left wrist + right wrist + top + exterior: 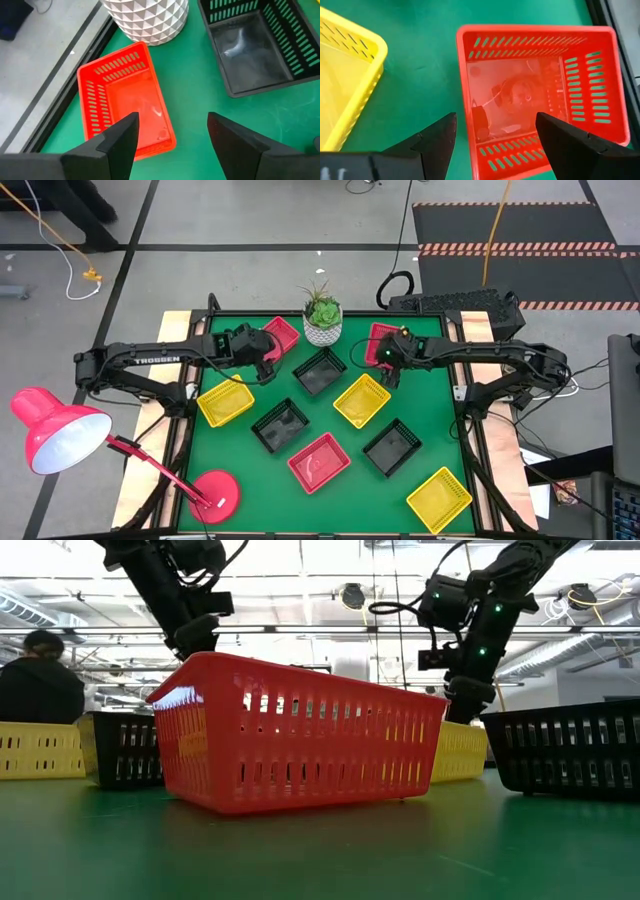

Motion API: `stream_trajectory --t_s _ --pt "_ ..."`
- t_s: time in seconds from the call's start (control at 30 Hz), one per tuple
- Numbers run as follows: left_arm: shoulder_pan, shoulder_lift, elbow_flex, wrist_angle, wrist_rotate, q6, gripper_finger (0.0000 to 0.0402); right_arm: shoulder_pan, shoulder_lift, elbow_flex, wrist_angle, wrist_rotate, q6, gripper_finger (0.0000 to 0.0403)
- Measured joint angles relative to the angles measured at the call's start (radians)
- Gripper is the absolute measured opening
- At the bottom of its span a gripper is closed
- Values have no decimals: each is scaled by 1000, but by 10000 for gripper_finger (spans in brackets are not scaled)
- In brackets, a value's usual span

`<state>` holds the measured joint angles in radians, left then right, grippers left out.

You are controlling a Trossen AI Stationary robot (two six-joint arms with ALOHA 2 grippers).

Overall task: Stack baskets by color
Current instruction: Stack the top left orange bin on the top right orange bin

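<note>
1. Nearest the front edge, at 5 o'clock on the green table (260, 480): one yellow basket (439, 498), alone at the corner. On the mat at 7 o'clock: red lamp base (214, 494).
2. Just in from the front, near 6 o'clock: a red-pink basket (319, 461), flat and upright, filling the low view; a black basket (392, 446) beside it toward 4 o'clock.
3. At mid-table: another black basket (280, 425), a yellow basket (361, 400) toward 3 o'clock of it, a third yellow basket (225, 402) out at 9 o'clock.
4. Farther back, close to centre: third black basket (320, 370), tilted on the mat.
5. At 11 o'clock: left gripper (172, 132), fingers spread wide and empty, hanging over the near end of a red-pink basket (125, 102); not touching it.
6. At 1 o'clock: right gripper (495, 132), fingers likewise wide apart, holding nothing, poised above the last red-pink basket (540, 95), one finger over its wall.
7. Farthest, at 12 o'clock: white plant pot (322, 328) between the two rear red-pink baskets.
8. No basket stacked; all nine lying separately.
</note>
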<state>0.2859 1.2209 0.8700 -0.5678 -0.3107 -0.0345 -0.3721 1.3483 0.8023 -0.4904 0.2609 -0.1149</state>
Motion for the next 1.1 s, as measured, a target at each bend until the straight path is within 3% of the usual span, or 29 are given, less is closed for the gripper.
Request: stream_trajectory --t_s 0.9,1.1 --pt "18 0 0 15 23 -12 239 0 0 -2 8 -1 20 268" --pt "59 0 0 -9 -13 27 239 0 0 -2 8 -1 21 268"
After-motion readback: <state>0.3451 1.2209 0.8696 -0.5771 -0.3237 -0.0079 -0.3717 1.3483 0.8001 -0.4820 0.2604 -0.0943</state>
